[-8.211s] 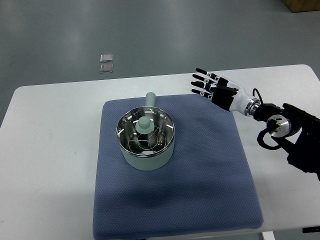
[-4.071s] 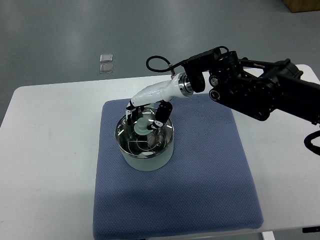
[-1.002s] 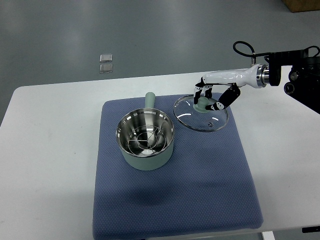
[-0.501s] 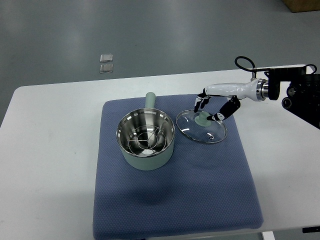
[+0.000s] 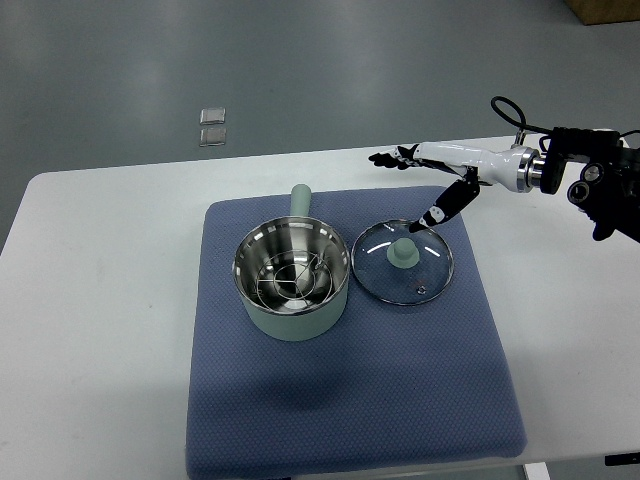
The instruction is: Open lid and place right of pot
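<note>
Only one robot hand is seen here, the right hand (image 5: 425,177), reaching in from the right edge with its fingers (image 5: 385,158) spread wide and nothing held in them; the thumb is angled down toward the lid but looks just clear of it. One glass lid (image 5: 404,264) is lying flat directly below the hand, with its green knob (image 5: 403,252) pointing up, just under the thumb tip. One pot (image 5: 291,279), pale green outside and steel inside, is sat down and to the left of the hand, close beside the lid so the two rims are nearly touching; whether they actually touch can't be made out. A wire rack of some kind can be seen inside the pot. The pot's one stubby handle (image 5: 300,198) is pointed away, roughly level with the hand. Both pot and lid are resting on one blue mat (image 5: 350,400), which is laid on the white table (image 5: 100,330). Two small square tiles (image 5: 212,126) are spotted on the floor, far off to the hand's left.
</note>
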`<state>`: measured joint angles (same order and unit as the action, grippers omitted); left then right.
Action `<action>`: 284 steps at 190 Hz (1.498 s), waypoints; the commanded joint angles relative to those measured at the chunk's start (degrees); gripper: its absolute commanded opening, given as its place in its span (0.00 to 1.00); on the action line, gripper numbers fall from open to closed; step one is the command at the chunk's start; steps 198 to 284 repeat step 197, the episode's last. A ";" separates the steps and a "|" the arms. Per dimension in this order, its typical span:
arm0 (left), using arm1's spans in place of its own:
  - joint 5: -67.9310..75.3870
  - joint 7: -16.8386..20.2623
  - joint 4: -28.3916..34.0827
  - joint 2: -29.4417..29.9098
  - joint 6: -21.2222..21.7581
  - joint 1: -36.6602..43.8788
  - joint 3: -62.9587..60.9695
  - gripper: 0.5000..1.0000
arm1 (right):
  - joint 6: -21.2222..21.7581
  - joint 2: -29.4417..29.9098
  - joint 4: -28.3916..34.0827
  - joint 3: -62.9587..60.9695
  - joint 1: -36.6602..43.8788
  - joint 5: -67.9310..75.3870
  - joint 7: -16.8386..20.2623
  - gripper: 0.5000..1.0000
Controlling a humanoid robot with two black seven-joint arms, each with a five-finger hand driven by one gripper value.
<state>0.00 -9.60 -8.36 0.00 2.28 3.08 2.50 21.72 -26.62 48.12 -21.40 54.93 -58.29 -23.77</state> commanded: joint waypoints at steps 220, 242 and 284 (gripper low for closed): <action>0.00 0.02 0.01 0.00 0.00 0.00 0.04 1.00 | 1.57 6.67 -8.57 -0.22 -5.18 74.20 23.34 0.88; 0.00 0.02 0.01 0.00 0.00 0.00 0.04 1.00 | 1.57 6.67 -8.57 -0.22 -5.18 74.20 23.34 0.88; 0.00 0.02 0.01 0.00 0.00 0.00 0.04 1.00 | 1.57 6.67 -8.57 -0.22 -5.18 74.20 23.34 0.88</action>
